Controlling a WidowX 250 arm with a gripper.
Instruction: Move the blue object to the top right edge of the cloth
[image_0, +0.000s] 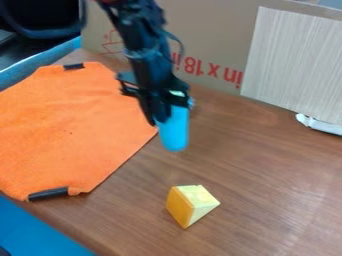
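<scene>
I hold the rounded blue object (174, 134) nearly upright near the edge of the orange cloth (70, 127), which lies spread out.

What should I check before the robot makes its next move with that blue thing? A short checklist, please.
1. Blue object held in the jaws of the gripper: ok.
2. Blue object set down on the orange cloth: not ok; it is held, and most of it shows against the table, right of the cloth.
3. Blue object lifted off the table: cannot tell; one slanted view doesn't settle the gap beneath it.
4. Target edge in full sight: not ok; the arm hides part of the cloth's upper right side.
5. Yellow wedge out of the way: ok; it sits nearer the camera, apart from cloth and blue object.
</scene>
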